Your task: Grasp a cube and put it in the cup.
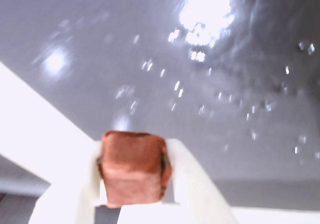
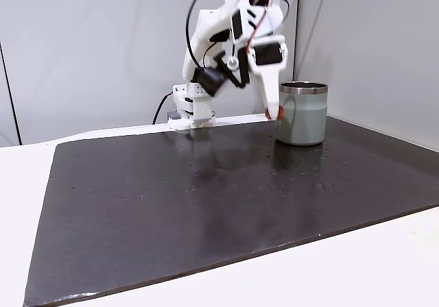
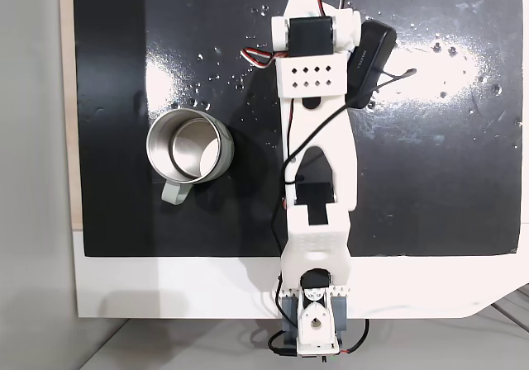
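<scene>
Cube [image 1: 134, 168] first: a tiny reddish-brown block, light and stiff by the look of it, easy to carry, though its small flat faces could slip if pinched off-centre. It sits square between the white fingers [image 1: 187, 176], which are closed snugly against two opposite sides, lifted off the dark mat [image 2: 206, 197]. In a fixed view the gripper [image 2: 277, 113] hangs just left of the cup [image 2: 302, 114], below its steel rim.

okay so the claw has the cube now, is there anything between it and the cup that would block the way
Nothing visible does. The claw holds the cube above the dark mat, beside the cup in a fixed view. From above, bare mat lies between the arm and the cup, whose mouth is open and looks empty.
</scene>
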Robot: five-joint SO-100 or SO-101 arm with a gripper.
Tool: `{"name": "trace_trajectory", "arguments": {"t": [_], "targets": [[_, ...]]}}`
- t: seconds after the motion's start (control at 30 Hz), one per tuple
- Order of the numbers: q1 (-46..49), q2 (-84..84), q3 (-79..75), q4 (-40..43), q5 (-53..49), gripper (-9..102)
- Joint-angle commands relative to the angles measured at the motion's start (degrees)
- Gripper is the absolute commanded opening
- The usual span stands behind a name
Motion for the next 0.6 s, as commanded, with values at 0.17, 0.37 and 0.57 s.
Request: {"name": "trace_trajectory", "arguments": {"t": [0.17, 0.37, 0.57], "targets": [[1.23, 22.94, 6.59, 1.14, -3.08, 5], [1.32, 27.42, 9.67, 1.58, -5.01, 5], [-2.81, 29.09, 9.76, 4.13, -11.16, 4]]}}
